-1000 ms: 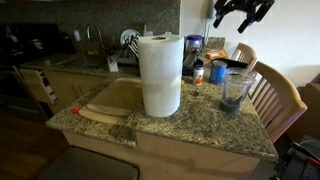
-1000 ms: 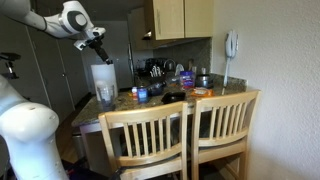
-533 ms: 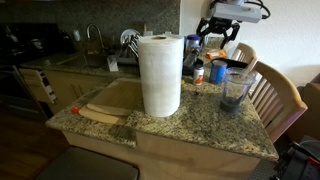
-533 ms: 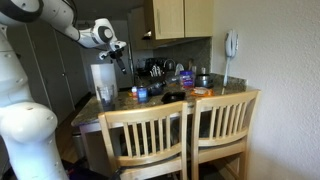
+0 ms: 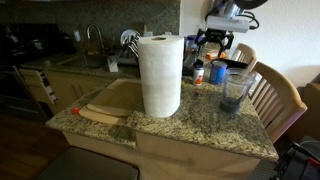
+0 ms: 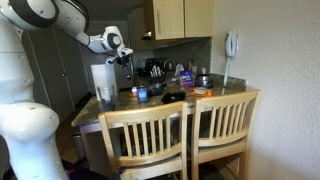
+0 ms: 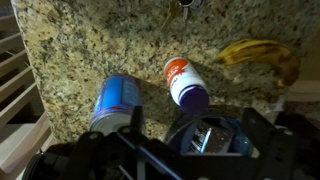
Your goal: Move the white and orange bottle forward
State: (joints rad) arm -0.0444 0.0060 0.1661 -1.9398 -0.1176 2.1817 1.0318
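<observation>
The white and orange bottle (image 7: 183,80) has a dark cap and stands on the granite counter (image 7: 90,40); in the wrist view it is just beyond my jaws. In an exterior view it (image 5: 199,72) stands behind the paper towel roll (image 5: 160,75), beside the blue can (image 5: 218,72). My gripper (image 5: 214,44) hangs open just above these things, empty. In the wrist view my fingers (image 7: 195,140) spread wide over the dark see-through tumbler (image 7: 205,135). The blue can (image 7: 115,100) stands left of the bottle.
A banana (image 7: 255,52) lies on the counter beyond the bottle. A wooden cutting board (image 5: 108,102) lies by the paper towel roll. The tumbler (image 5: 235,90) stands near the counter's edge. Wooden chairs (image 6: 190,130) stand against the counter. A sink (image 5: 95,60) is behind.
My arm has come down from high above the counter and now hovers low over the bottle, can and tumbler. Nothing on the counter has moved.
</observation>
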